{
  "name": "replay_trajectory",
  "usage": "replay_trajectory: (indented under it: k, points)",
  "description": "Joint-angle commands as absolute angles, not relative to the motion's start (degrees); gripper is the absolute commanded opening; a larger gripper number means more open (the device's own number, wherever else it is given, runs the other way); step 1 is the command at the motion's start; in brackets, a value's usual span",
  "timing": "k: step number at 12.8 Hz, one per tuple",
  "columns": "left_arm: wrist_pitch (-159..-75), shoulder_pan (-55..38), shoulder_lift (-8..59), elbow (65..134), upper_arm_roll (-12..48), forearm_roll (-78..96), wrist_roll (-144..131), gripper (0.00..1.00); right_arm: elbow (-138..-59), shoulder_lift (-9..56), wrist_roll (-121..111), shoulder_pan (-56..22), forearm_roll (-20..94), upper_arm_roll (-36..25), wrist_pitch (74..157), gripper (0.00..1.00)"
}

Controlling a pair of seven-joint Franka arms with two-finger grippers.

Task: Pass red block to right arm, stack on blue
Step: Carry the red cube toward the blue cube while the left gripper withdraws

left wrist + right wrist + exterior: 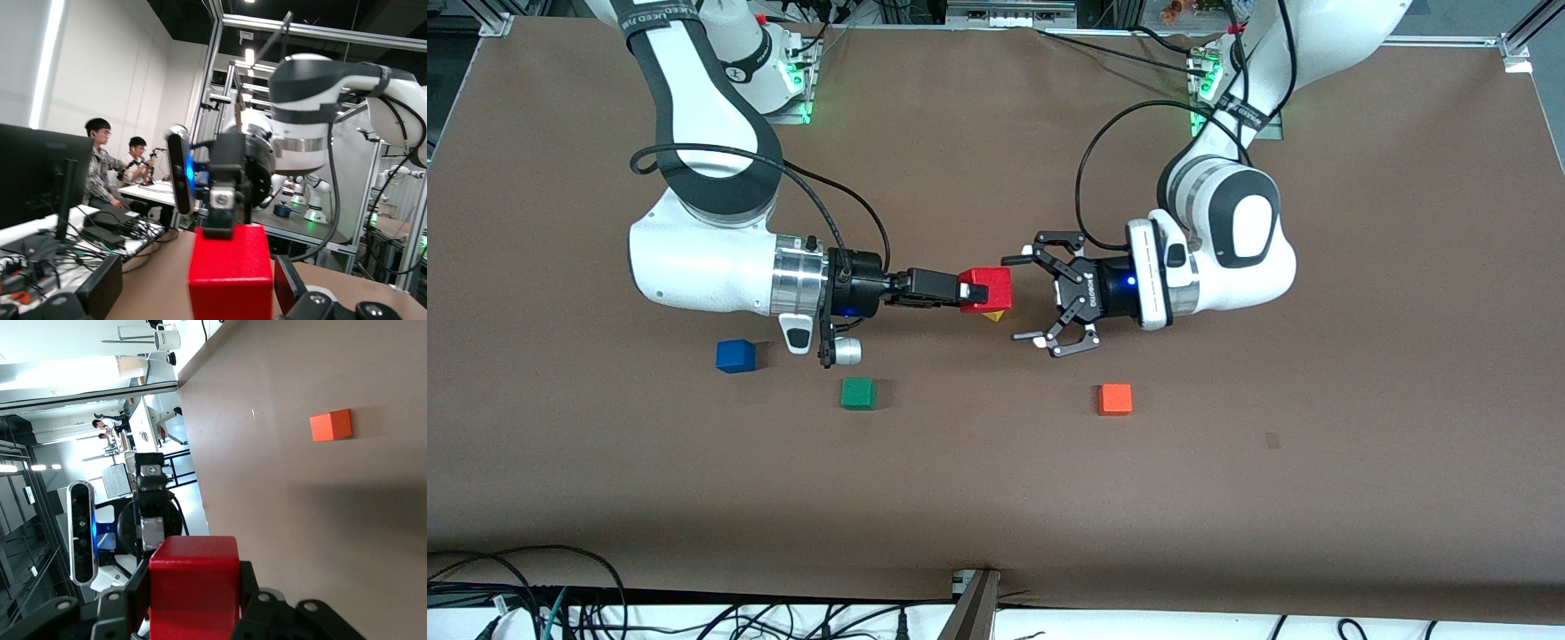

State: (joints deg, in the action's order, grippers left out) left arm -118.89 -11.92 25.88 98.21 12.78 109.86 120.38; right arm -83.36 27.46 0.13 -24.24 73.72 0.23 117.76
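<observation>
Nearest the front camera, orange cube on the brown table, at roughly 5 o'clock from table centre. Just farther, green cube, then blue cube toward the right arm's end, at about 8 o'clock. Above mid-table, red block pinched firmly between the right gripper fingers, over a yellow block. At the red block's 3 o'clock, left gripper spread wide, apart from it
</observation>
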Motion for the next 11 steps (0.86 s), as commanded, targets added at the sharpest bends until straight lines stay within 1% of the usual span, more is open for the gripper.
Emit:
replay_trajectory:
  k: [1, 4, 6, 8, 9, 11]
  points:
    - [-118.65, -8.28, 22.95, 98.96, 12.74, 104.96, 119.36, 1.00, -83.23, 26.19, 1.05, -23.99, 71.64, -0.35, 116.72, 0.01]
    - [-118.48, -3.97, 20.40, 102.29, 12.74, 103.37, 119.18, 1.00, -83.15, 25.75, 0.97, -23.99, 65.50, -3.77, 111.29, 0.01]
    - [-118.74, -0.63, 16.55, 105.62, 12.74, 100.91, 118.22, 1.00, -83.23, 25.32, 0.70, -23.99, 59.88, -5.62, 107.42, 0.00]
    - [-118.92, 5.15, 11.97, 109.41, 12.66, 92.78, 117.95, 1.00, -83.23, 25.14, 1.05, -23.99, 51.11, -6.06, 105.74, 0.00]
    - [-118.83, 8.67, 11.61, 109.77, 12.13, 85.76, 117.95, 1.00, -83.32, 25.22, 1.05, -23.99, 46.02, -6.06, 105.56, 0.00]
    - [-118.65, 10.55, 11.60, 109.78, 6.54, 76.07, 117.86, 1.00, -84.11, 25.66, 1.06, -23.91, 37.39, -7.02, 105.47, 0.00]
